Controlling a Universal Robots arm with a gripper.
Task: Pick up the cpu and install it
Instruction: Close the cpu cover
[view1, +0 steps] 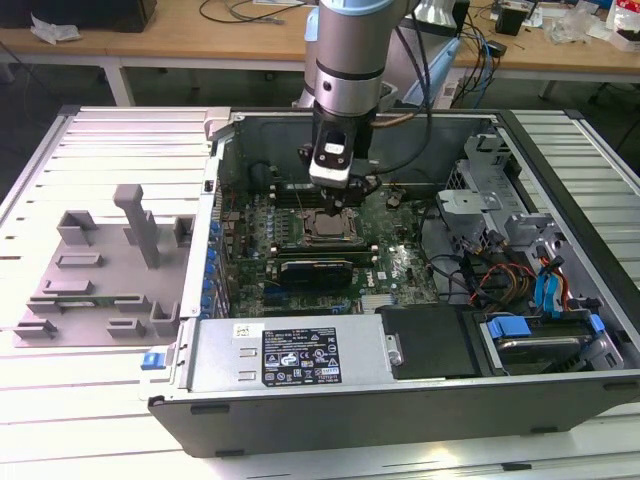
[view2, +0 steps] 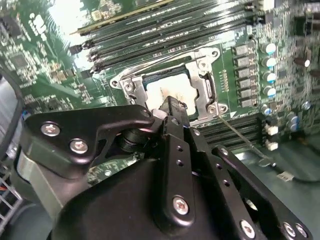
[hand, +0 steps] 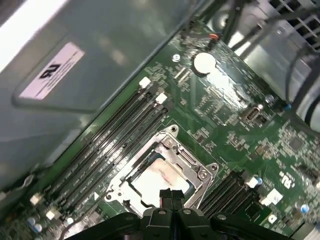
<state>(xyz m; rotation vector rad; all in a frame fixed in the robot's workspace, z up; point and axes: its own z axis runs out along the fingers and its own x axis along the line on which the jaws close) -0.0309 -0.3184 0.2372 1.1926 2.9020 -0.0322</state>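
Black gripper (hand: 170, 196) hangs low inside the computer case (view1: 400, 400), its 2 fingers drawn together with nothing seen between them. In both wrist views its tip sits right at one edge of the cpu (hand: 159, 177); whether it touches the metal I cannot tell. In the second wrist view the gripper (view2: 172, 106) overlaps that same edge of the cpu (view2: 175, 89).

Just past the tip, the cpu lies flat in the socket frame (hand: 197, 167), silvery top up. It is square, so it has no long axis, and its sides run parallel to the frame's sides. Beside the frame run the memory slots (hand: 115, 145).

In the exterior view the arm (view1: 350, 50) comes straight down, wrist vertical, with the gripper (view1: 335, 195) directly over the cpu (view1: 325, 226) on the green motherboard (view1: 400, 265). Well apart, at the exterior view's left, a grey moulded tray (view1: 100, 270) rests on the slatted table (view1: 120, 130).
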